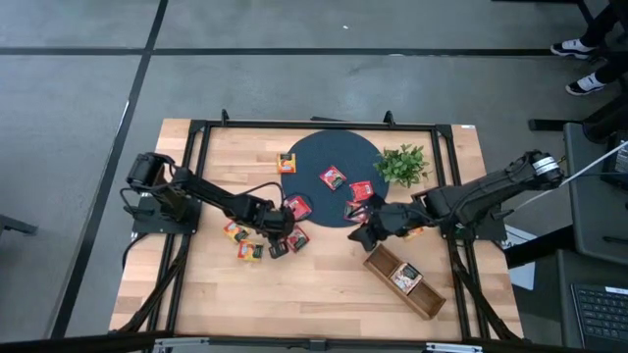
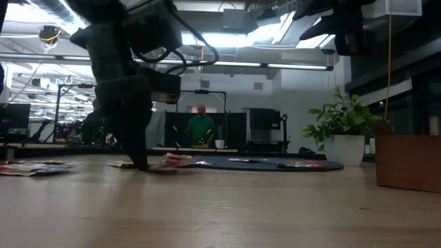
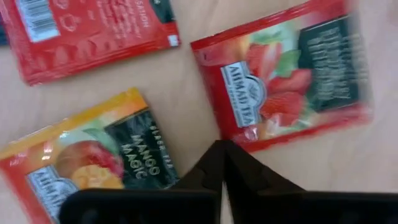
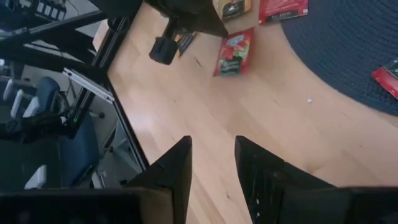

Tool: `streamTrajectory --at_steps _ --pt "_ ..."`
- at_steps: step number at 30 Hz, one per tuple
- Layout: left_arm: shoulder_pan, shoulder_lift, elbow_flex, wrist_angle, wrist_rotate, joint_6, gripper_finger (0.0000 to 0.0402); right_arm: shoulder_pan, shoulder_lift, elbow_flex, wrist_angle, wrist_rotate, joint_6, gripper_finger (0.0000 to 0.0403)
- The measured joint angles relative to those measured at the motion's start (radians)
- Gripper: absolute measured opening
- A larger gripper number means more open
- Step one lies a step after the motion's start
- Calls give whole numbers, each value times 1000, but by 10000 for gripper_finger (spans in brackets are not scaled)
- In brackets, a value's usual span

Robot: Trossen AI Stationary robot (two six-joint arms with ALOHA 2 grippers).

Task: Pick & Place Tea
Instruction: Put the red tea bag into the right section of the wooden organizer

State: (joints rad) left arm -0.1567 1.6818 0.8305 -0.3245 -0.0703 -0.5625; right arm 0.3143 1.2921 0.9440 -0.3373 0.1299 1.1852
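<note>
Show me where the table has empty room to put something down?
Bare wood lies along the near edge, from below the left gripper to the wooden tray. It's crowded where tea packets cluster around that gripper and on the dark round mat.

My overhead camera: straight down, far | low: table-level, across | wrists: close; all share pale wooden table (image 1: pixel 324 284).

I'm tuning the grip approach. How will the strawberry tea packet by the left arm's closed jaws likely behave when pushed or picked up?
The strawberry tea packet lies flat on the wood, so it will probably slide rather than roll or tip. It looks thin and likely light and bendy. Its glossy wrapper may be slippery, and the edge looks hard to get under.
</note>
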Motion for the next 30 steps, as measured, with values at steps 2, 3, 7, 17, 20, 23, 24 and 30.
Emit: streamTrajectory --at_steps 2,3,7,17,20,23,24,30 --pt "2 -3 -15 24 17 0 2 -9 11 0 10 0 47 124" --pt "4 -3 -19 30 26 5 2 -14 21 0 14 0 69 124" --pt "3 -2 -21 48 29 29 2 -28 85 0 75 -15 119 124" --pt "2 4 -22 103 90 27 2 -92 351 0 426 -165 178 124" --pt "2 4 -22 103 96 27 3 -113 409 0 471 -183 211 124" --pt "2 4 -22 104 110 29 2 -129 458 0 474 -222 228 125" --pt "1 4 -22 104 116 37 2 -133 473 0 483 -239 229 125" --pt "-17 4 -22 101 115 53 2 -146 550 0 531 -287 248 125"
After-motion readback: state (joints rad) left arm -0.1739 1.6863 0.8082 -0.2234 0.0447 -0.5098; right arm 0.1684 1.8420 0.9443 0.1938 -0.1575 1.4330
